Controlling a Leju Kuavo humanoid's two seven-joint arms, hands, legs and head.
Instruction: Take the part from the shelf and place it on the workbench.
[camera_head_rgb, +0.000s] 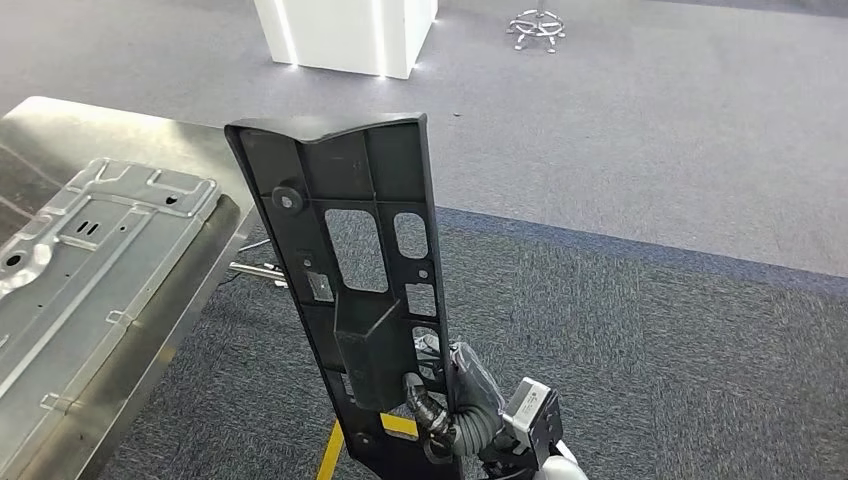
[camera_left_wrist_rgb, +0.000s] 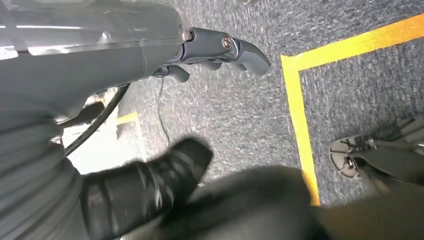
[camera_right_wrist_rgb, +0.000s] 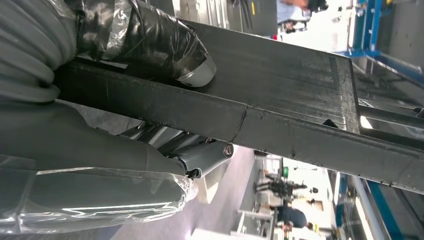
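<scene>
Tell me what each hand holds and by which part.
The right hand grips the long black plastic part near its lower end, holding it upright. The left hand holds nothing.

Right hand (camera_head_rgb: 455, 405): grey ribbed cover, thumb w/ black tape wrap, clear plastic film over the grey back of the hand. Left hand (camera_left_wrist_rgb: 150, 65): smooth grey shell, grey fingers w/ round pivot screws, thin black cable alongside.

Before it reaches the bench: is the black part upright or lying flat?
Upright, slightly tilted. The black part stands on end above the carpet, gripped near its lower end by the right hand, beside the workbench.
</scene>
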